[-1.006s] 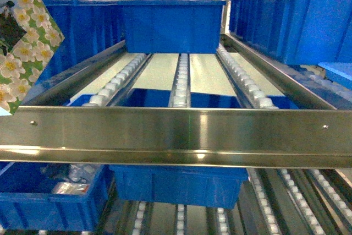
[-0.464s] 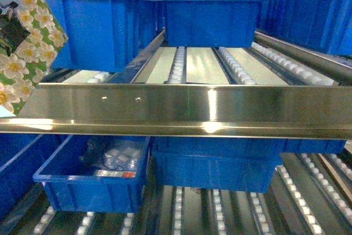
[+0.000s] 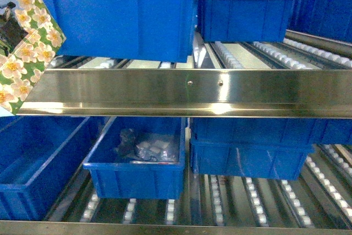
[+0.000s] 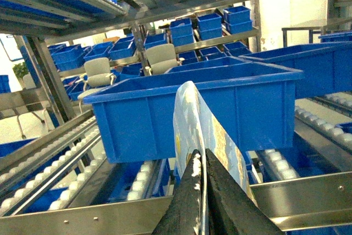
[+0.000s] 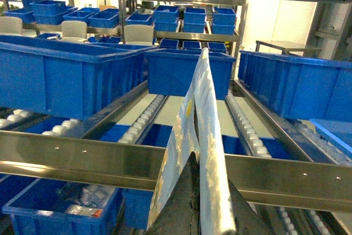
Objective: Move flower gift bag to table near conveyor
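Observation:
The flower gift bag (image 3: 25, 48) hangs at the far left of the head view, showing white-yellow flowers on green and a dark picture. In the left wrist view my left gripper (image 4: 201, 160) is shut on the bag's thin edge (image 4: 192, 114), with the paper rising between the black fingers. My right gripper (image 5: 212, 160) is also shut on a pale panel of the bag (image 5: 202, 108). The conveyor (image 3: 308, 61) of white rollers in steel rails runs ahead in the racking. The table is out of view. Neither gripper shows in the head view.
A shiny steel rail (image 3: 187, 92) crosses the head view just ahead. Blue bins (image 3: 121, 17) sit on the roller tracks, and a lower bin (image 3: 137, 163) holds small packed items. More bins (image 4: 192, 108) and steel racking stand close in front of both wrists.
In the head view the racking and bins have slid to the right across the frame while the bag stays at the left edge. Both grips look unchanged.

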You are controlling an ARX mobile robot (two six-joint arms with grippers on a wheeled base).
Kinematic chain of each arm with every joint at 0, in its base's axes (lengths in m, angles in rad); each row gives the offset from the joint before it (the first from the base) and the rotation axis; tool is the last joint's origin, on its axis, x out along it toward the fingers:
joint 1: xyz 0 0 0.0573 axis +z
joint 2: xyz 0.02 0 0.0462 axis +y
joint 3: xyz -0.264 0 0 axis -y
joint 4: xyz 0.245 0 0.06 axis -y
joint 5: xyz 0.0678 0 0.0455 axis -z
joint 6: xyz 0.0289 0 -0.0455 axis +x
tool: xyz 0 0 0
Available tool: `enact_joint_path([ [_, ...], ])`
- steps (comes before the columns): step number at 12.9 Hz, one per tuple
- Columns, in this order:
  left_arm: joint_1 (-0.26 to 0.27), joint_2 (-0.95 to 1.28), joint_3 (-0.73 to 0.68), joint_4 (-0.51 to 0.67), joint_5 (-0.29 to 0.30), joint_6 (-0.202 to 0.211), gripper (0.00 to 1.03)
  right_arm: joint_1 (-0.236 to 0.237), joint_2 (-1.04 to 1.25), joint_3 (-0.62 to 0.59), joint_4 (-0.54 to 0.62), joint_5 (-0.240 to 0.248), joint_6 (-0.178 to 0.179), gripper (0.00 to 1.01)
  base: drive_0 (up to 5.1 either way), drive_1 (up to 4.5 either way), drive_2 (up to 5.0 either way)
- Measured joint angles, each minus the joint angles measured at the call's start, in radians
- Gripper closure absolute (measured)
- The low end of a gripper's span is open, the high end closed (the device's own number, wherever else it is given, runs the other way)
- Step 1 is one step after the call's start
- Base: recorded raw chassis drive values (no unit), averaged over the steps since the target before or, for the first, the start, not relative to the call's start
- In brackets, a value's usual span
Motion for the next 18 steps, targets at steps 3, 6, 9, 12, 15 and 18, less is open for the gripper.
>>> enact_joint_path([
  [3,0.000,0.000,0.000,0.000,0.000,0.000,1.01,0.000,-0.001,0.000,0.000,0.000,0.000,0.99,-4.8,0.78,3.7],
  [6,0.000,0.000,0.000,0.000,0.000,0.000,1.01,0.000,0.000,0.000,0.003,0.000,0.000,0.99,-4.8,1.17,3.6],
  [9,0.000,0.000,0.000,-0.002,0.000,0.000,1.01,0.000,0.000,0.000,-0.002,0.000,0.000,0.99,-4.8,1.17,3.6],
  [12,0.000,0.000,0.000,0.000,0.000,0.000,1.01,0.000,0.000,0.000,0.003,0.000,0.000,0.99,-4.8,1.16,3.6],
  [15,0.000,0.000,0.000,0.000,0.000,0.000,1.01,0.000,-0.001,0.000,0.004,0.000,0.000,0.99,-4.9,1.13,3.5],
  [18,0.000,0.001,0.000,0.000,0.000,0.000,1.01,0.000,-0.001,0.000,0.002,-0.001,0.000,0.99,-4.8,1.16,3.6],
])
